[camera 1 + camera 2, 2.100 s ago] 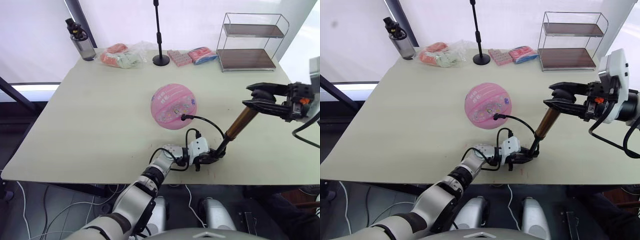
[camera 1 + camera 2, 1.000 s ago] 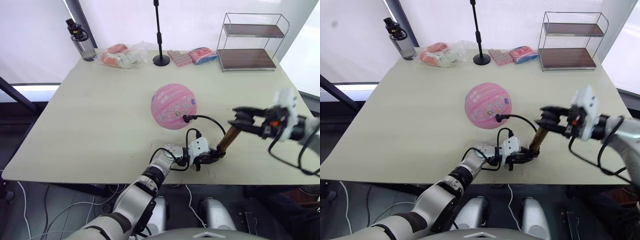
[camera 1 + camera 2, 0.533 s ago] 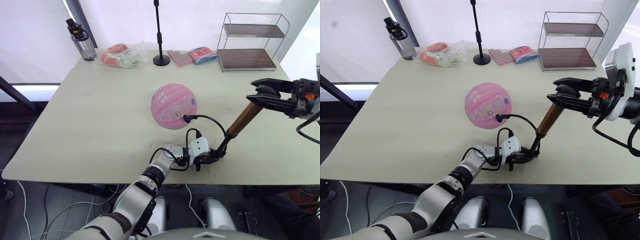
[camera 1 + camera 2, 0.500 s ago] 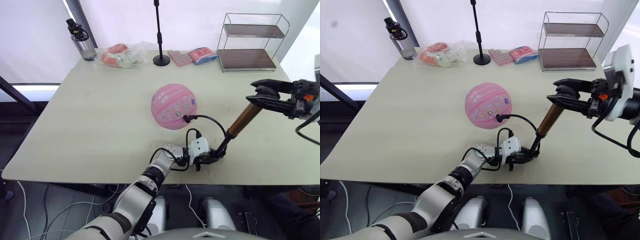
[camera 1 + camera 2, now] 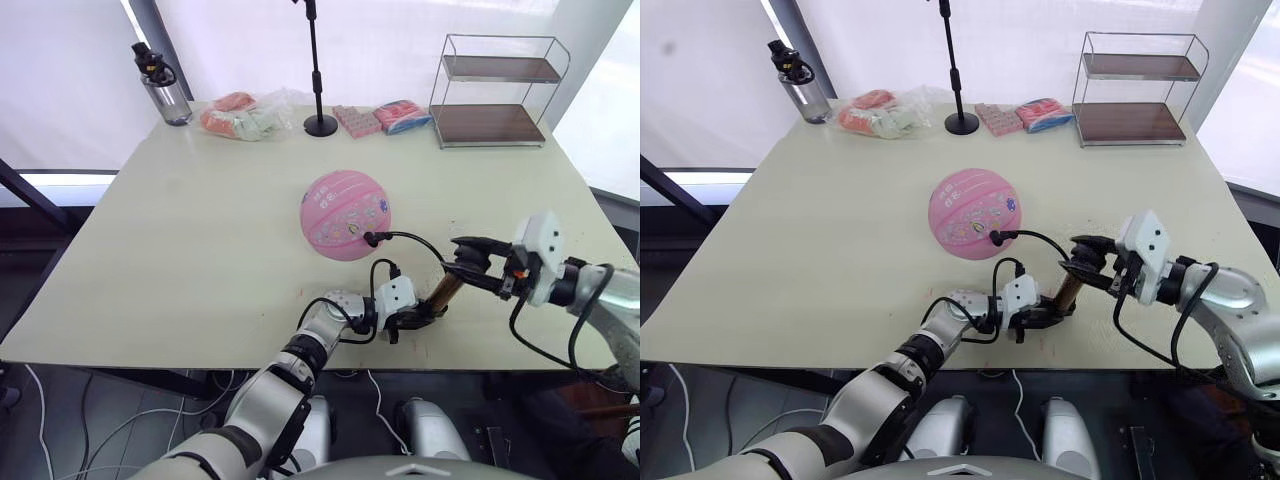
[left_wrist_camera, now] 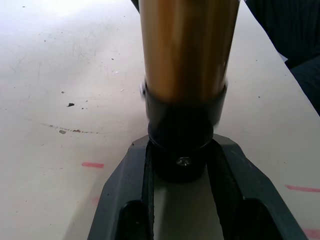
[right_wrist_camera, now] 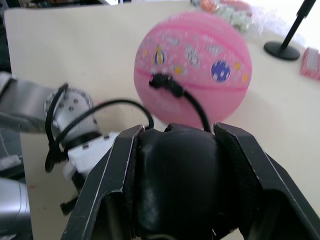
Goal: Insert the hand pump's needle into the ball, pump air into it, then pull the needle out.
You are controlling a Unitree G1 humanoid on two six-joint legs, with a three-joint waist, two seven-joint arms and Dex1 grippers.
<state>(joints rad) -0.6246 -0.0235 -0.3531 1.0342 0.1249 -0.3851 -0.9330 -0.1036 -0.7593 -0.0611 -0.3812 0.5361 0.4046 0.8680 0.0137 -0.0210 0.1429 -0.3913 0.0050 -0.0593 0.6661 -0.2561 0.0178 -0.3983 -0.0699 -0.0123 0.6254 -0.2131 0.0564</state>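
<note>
Handle pushed down since half a second ago: right gripper (image 5: 1087,258) clamped on hand pump (image 5: 1069,287) T-handle, left gripper (image 5: 420,316) pinching base near table's near edge. Needle seated in ball (image 5: 346,214), mid-table. Compression stroke delivered.

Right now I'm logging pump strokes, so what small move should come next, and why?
Probably draw the handle back up for another stroke. The right end effector is shut on the hand pump handle, pressed down near the barrel. The left end effector clamps the pump's base on the table, and the hose fitting sits in the ball.
</note>
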